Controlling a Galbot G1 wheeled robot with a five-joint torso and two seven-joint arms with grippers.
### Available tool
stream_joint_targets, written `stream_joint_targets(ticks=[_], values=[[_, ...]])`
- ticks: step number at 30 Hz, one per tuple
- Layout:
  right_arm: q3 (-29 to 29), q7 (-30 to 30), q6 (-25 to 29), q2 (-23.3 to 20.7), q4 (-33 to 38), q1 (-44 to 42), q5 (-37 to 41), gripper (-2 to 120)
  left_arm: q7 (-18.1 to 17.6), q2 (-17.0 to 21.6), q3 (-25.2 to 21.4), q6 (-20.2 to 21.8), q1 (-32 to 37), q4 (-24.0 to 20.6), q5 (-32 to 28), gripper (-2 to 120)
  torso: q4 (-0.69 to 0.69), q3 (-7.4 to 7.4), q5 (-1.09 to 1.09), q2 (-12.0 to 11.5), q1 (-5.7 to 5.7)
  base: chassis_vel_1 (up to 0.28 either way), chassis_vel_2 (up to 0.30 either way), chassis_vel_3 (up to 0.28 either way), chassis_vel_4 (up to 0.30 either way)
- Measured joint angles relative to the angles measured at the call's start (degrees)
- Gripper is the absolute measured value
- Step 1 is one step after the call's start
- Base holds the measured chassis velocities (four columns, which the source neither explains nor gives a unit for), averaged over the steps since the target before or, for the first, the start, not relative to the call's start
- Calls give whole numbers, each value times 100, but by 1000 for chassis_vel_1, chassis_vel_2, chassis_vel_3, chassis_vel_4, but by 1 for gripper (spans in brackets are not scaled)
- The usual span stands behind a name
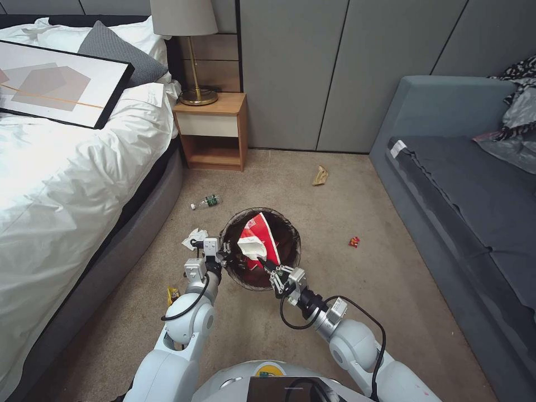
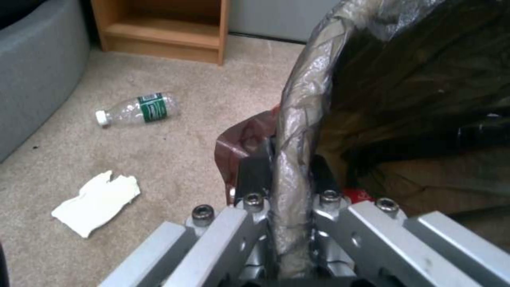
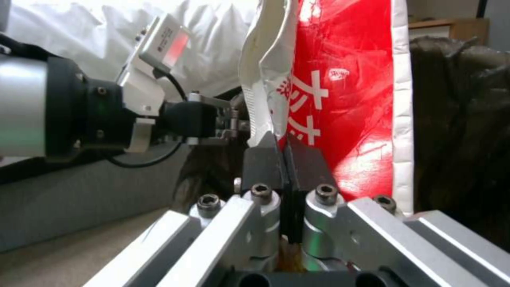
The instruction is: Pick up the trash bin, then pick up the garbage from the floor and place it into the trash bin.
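Note:
The trash bin [image 1: 288,234], lined with a dark bag, is held off the carpet in front of me. My left gripper [image 1: 225,250] is shut on its left rim; the left wrist view shows the fingers [image 2: 254,175] pinching the bag-covered rim [image 2: 300,119]. My right gripper [image 1: 267,267] is shut on a red-and-white carton [image 1: 257,233], which stands tilted over the bin's mouth. In the right wrist view the pads [image 3: 265,159] clamp the carton's lower edge [image 3: 345,99]. On the floor lie a clear bottle [image 1: 205,202], a white tissue [image 1: 194,237] and a tan paper bag [image 1: 320,176].
A small red scrap [image 1: 354,242] lies right of the bin, and a yellow wrapper [image 1: 173,293] by my left elbow. The bed [image 1: 67,184] borders the left, a grey sofa [image 1: 463,190] the right, and a wooden nightstand [image 1: 212,131] stands at the back.

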Motion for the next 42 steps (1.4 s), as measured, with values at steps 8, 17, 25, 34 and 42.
stream_joint_targets(ticks=[8, 17, 25, 34, 42], values=[[15, 72, -31, -1, -15, 15, -51, 23, 4, 8, 11, 2, 15, -19, 8, 2, 0, 0, 0, 0, 0, 0, 0, 0, 0], [-2, 77, -34, 80, -28, 19, -82, 56, 13, -12, 56, 7, 43, -33, 32, 2, 0, 0, 0, 0, 0, 0, 0, 0, 0], [9, 95, -33, 106, -8, 23, -86, 86, 18, -9, 40, 12, 44, -39, 36, 2, 0, 0, 0, 0, 0, 0, 0, 0, 0], [229, 944, -94, 530, 585, -99, -272, 100, 95, 16, 35, -37, 34, 9, 44, 2, 0, 0, 0, 0, 0, 0, 0, 0, 0], [795, 2233, -329, 906, 1387, -383, -638, 100, 130, 123, -30, -151, 22, 55, 45, 2, -1, 0, -1, 0, 0, 0, 0, 0, 0]])
